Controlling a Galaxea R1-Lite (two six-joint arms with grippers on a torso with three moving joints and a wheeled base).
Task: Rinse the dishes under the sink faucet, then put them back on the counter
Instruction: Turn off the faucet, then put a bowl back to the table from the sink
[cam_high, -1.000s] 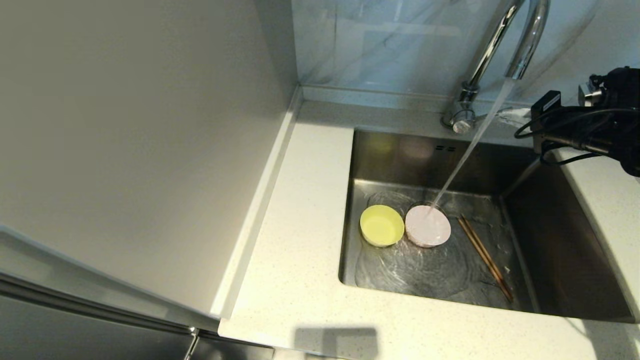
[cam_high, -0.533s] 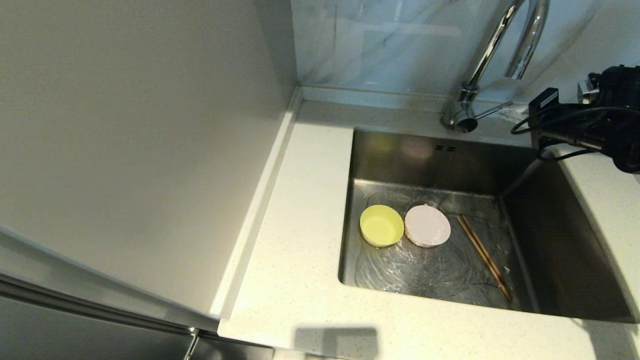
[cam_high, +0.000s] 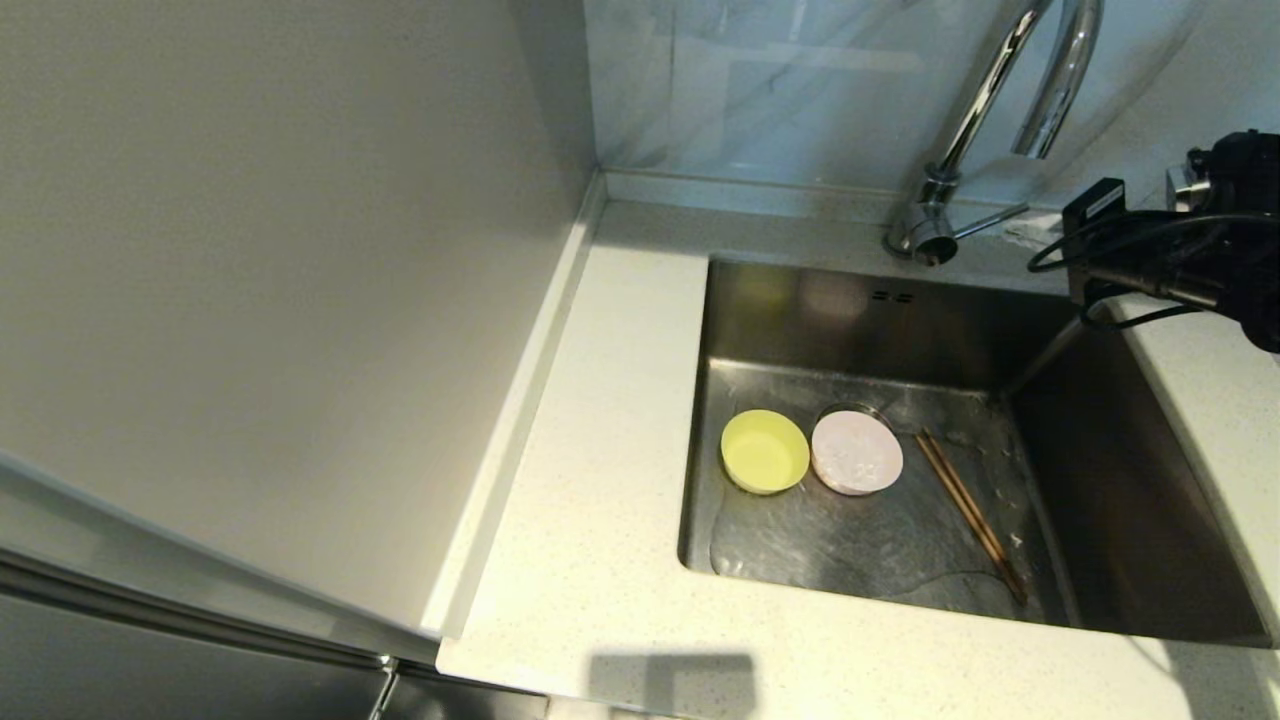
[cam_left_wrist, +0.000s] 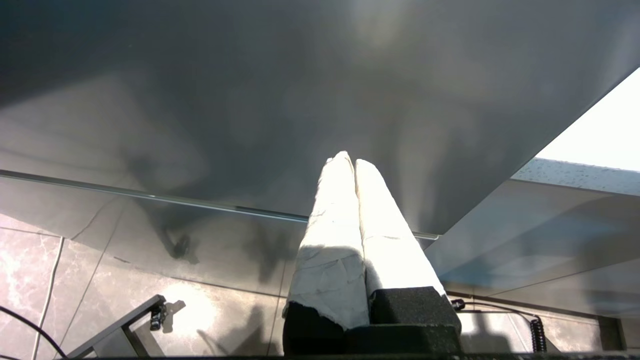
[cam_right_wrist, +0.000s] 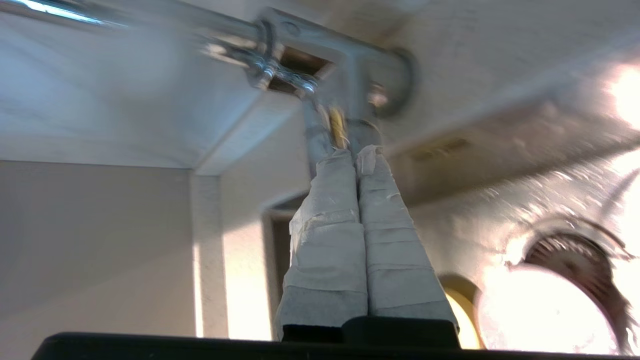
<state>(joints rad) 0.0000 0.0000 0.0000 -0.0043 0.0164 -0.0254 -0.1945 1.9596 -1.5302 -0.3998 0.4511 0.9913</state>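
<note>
In the sink (cam_high: 1120, 480), the yellow-green bowl (cam_high: 764, 452) and the pale pink bowl (cam_high: 856, 453) stand side by side on the wet floor. The brown chopsticks (cam_high: 970, 515) lie to their right. No water runs from the chrome faucet (cam_high: 1000, 70). My right gripper (cam_high: 1030, 232) is shut at the tip of the faucet's thin side lever (cam_high: 990, 218), above the sink's back right corner. In the right wrist view its taped fingertips (cam_right_wrist: 356, 150) meet just short of the faucet base (cam_right_wrist: 395, 75), with both bowls (cam_right_wrist: 540, 315) below. My left gripper (cam_left_wrist: 354, 161) is shut and parked low beside a cabinet.
The speckled counter (cam_high: 610, 450) runs along the sink's left and front. A plain grey-beige wall panel (cam_high: 250, 300) rises on the left, and a glossy backsplash (cam_high: 800, 90) stands behind the faucet. The strainer drain (cam_high: 850, 410) shows partly behind the pink bowl.
The stream falling onto the pink bowl a second ago has stopped. The side lever has swung a little, and the ripples on the sink floor have settled. The right gripper has barely shifted.
</note>
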